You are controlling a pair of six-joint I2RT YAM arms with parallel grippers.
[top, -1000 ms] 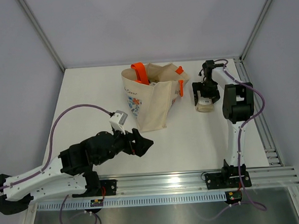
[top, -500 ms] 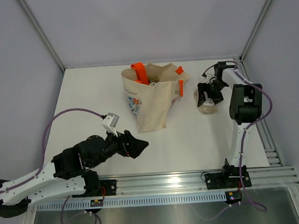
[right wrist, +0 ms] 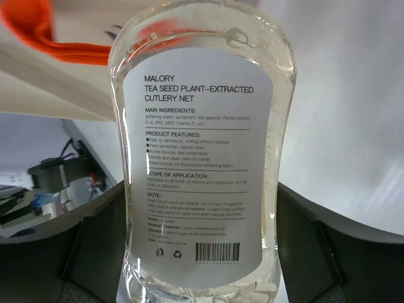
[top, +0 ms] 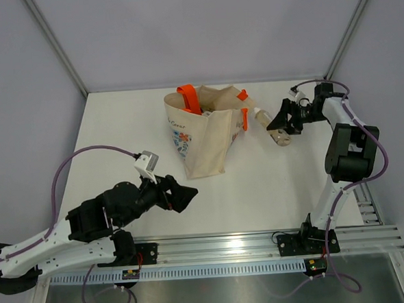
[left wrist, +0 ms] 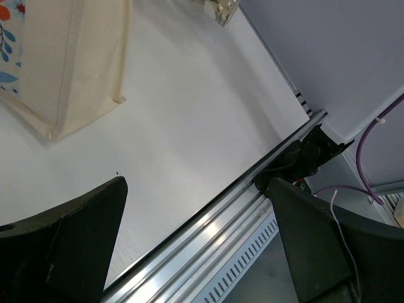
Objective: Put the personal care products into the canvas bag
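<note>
while the nearer arm sits beside the long aluminium rail [top: 228,242] at the front edge, its left gripper [top: 183,196] hangs well above the flat white table [top: 259,189]. both black fingers are spread wide with nothing between them, and it has no part in this step that i can see.

further back, about mid-table, stands the upright beige canvas bag [top: 205,141]. its floral print faces left, its bright orange handles [top: 188,97] flop over the rim, and its mouth gapes upward. something lies inside already, but i can't make out what.

just to the right of the bag, lifted off the table, the right gripper [top: 283,121] pinches a clear plastic bottle [right wrist: 202,145] of pale liquid with a white printed label. the fingers hold it across its sides. its cap end is tipped toward the bag's right edge and sits near it without touching.

to my eye the carry is underway and the drop is what's left. done well, the arm would rise enough for the cap to pass over the cloth rim and the right-hand handle. it would then travel until the bottle is over the open middle, not the soft wall, and spread the fingers only there. the cloth looks limp, so a nudge could fold the side in or tip the whole bag.
</note>
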